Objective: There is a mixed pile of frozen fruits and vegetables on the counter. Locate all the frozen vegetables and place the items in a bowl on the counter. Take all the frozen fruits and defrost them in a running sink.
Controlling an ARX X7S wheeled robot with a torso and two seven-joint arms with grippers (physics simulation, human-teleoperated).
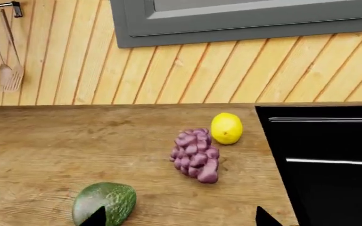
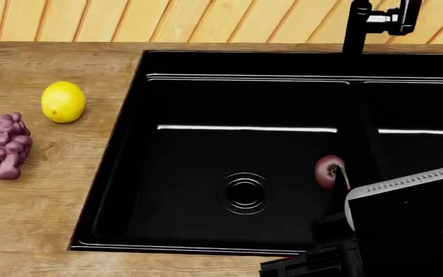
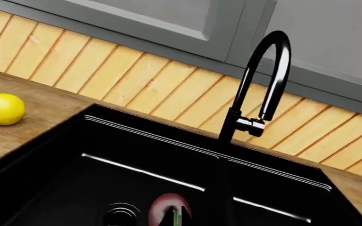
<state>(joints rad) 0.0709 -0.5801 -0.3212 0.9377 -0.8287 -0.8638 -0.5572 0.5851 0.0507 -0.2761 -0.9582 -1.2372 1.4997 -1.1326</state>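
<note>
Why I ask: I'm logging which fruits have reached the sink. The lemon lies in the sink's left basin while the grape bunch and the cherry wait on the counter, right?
Not quite. The cherry is what the right gripper holds over the left basin of the sink, as the head view shows. The lemon waits on the counter with the grape bunch.

green vegetable [image 1: 104, 204] (edge-cropped, gripper-fronted)

pale plank wall [image 1: 231, 70], grey cabinet [image 1: 244, 19]
</note>
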